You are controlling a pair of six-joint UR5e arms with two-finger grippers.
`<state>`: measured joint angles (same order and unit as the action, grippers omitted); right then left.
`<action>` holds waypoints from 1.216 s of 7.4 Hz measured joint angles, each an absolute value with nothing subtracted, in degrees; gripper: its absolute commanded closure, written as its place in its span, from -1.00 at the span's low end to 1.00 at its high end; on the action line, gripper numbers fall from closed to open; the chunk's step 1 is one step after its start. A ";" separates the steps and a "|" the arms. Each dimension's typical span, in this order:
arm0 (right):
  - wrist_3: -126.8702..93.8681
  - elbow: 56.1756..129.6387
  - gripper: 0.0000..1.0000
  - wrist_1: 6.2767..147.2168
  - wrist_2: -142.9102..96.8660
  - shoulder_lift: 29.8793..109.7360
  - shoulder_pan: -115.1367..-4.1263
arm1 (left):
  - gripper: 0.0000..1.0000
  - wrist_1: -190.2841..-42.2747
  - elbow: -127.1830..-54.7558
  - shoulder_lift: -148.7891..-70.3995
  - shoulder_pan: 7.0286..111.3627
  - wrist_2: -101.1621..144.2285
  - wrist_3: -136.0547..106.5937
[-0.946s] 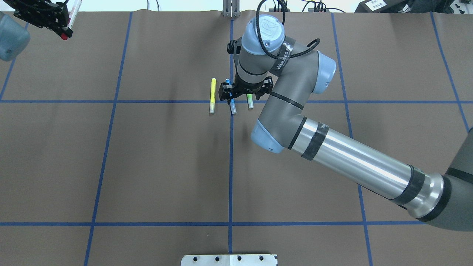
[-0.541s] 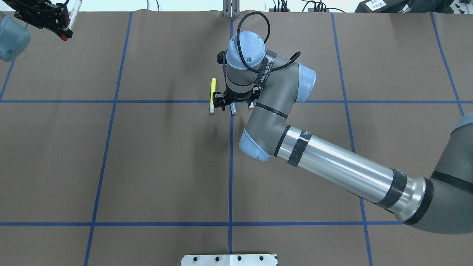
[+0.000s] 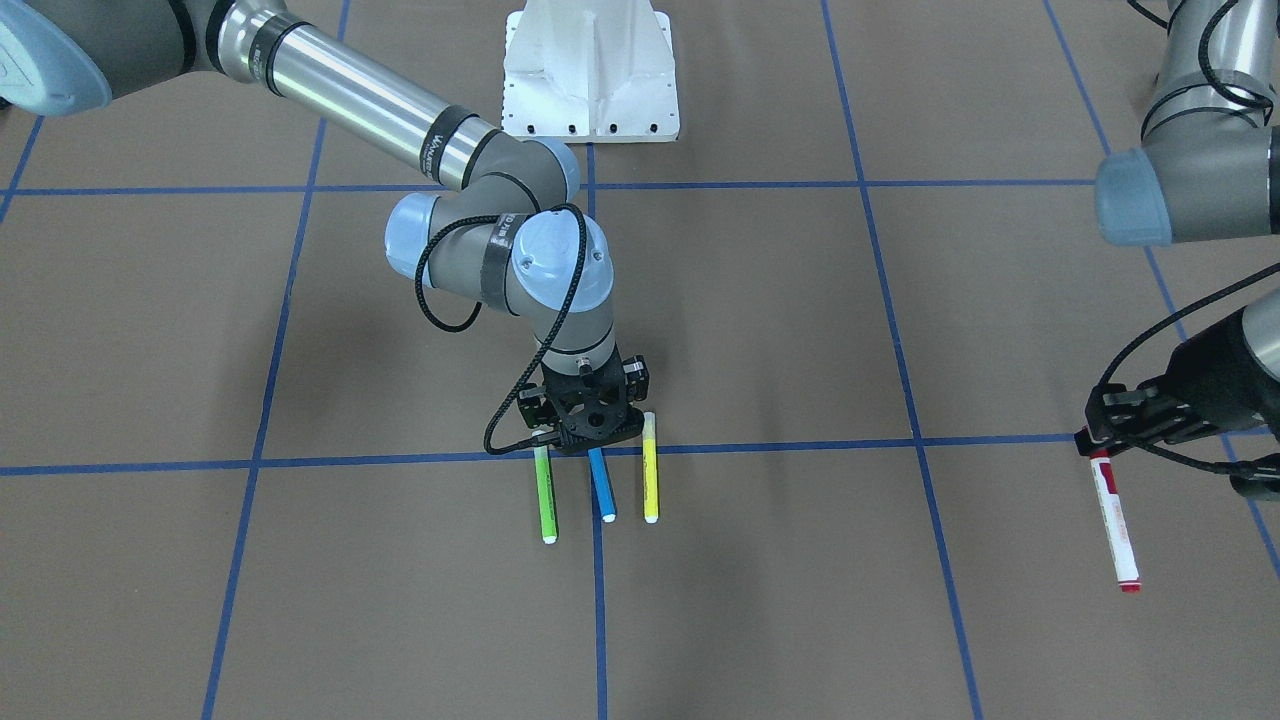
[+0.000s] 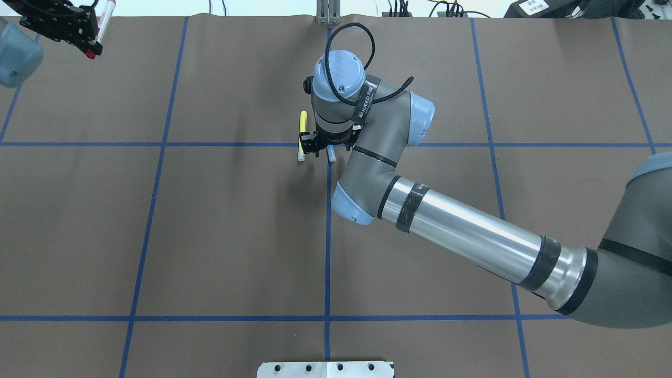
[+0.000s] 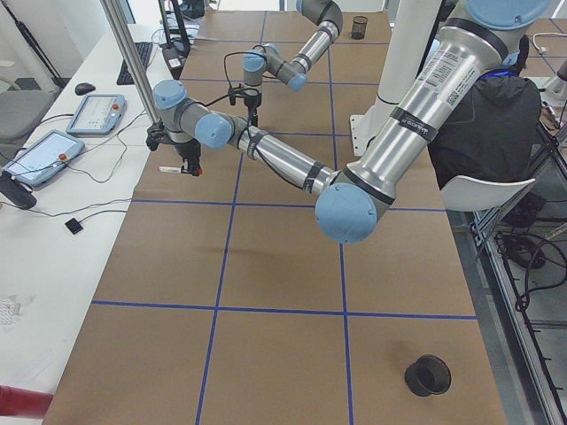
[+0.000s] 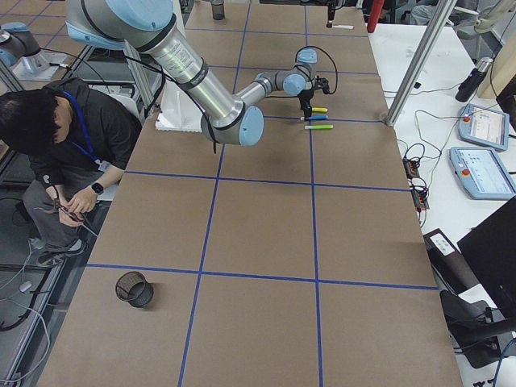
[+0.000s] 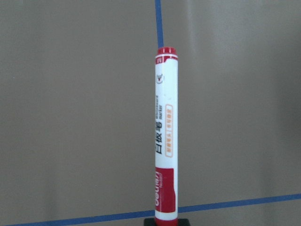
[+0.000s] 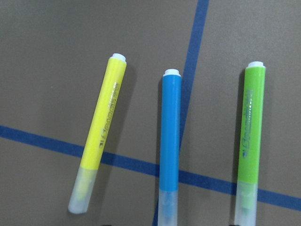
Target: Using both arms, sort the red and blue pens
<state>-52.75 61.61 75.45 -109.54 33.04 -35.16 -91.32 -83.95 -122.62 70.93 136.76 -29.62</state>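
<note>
Hovering low over the blue pen (image 8: 169, 136), which lies flat between the green pen (image 8: 249, 132) and the yellow pen (image 8: 103, 117), the right claw (image 3: 588, 425) looks spread and empty. Its jaws reach about as wide as those neighbours, so a descent from here could knock or snag one. The left claw (image 3: 1100, 440) is clenched on the red marker (image 7: 164, 136), well apart at the far left corner. Blue tape grids the brown surface (image 4: 236, 236). A seated person (image 6: 56, 153) and tablets (image 5: 96, 113) flank it.
</note>
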 measured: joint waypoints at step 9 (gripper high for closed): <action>-52.74 56.93 0.18 75.32 -109.51 30.51 -35.16 | 1.00 -91.37 -83.94 -122.52 70.93 136.76 -29.62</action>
